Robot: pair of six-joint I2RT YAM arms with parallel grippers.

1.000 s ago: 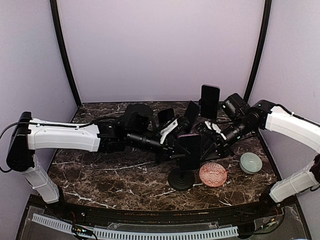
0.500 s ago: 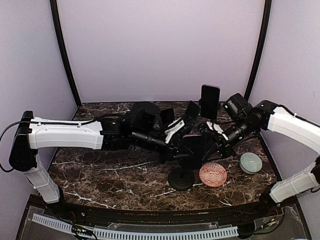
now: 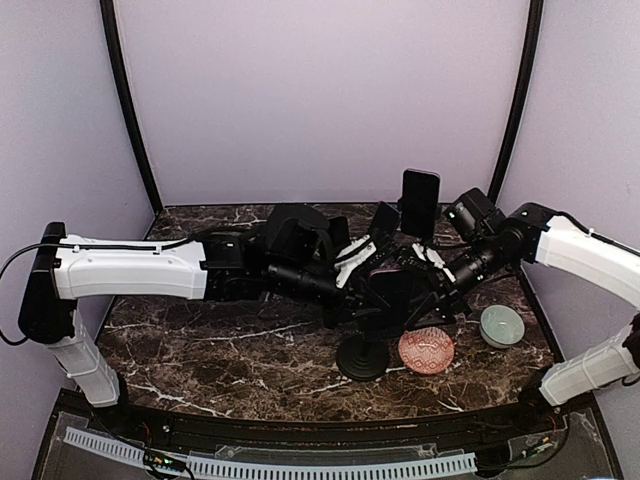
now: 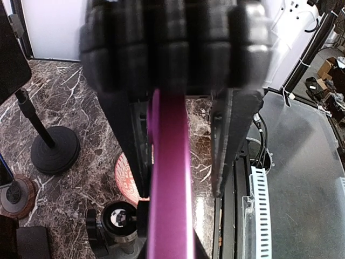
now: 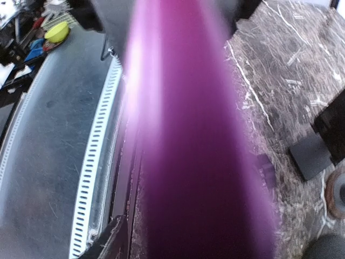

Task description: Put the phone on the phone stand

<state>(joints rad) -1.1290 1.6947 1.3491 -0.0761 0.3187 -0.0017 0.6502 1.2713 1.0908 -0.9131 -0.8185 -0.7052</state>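
Note:
The phone [image 3: 392, 295], dark with a purple edge, hangs upright over the table's middle between both grippers. The black phone stand [image 3: 362, 360] has its round base just below and left of it. In the left wrist view the purple phone [image 4: 170, 178] runs between my left gripper's [image 4: 178, 189] fingers. It is held between both fingers. The stand's base [image 4: 54, 154] lies off to the side. In the right wrist view the phone [image 5: 205, 151] fills the frame, blurred, and only one finger [image 5: 108, 240] shows. My right gripper [image 3: 425, 285] is about half open.
A pink patterned dish [image 3: 426, 348] lies right of the stand's base. A pale green bowl [image 3: 501, 325] sits further right. Another phone stands upright on a stand at the back [image 3: 420, 202], with more dark holders beside it. The table's front edge with its white cable tray [image 4: 260, 194] is close.
The phone and both grippers have barely moved. The left arm has stayed almost where it was.

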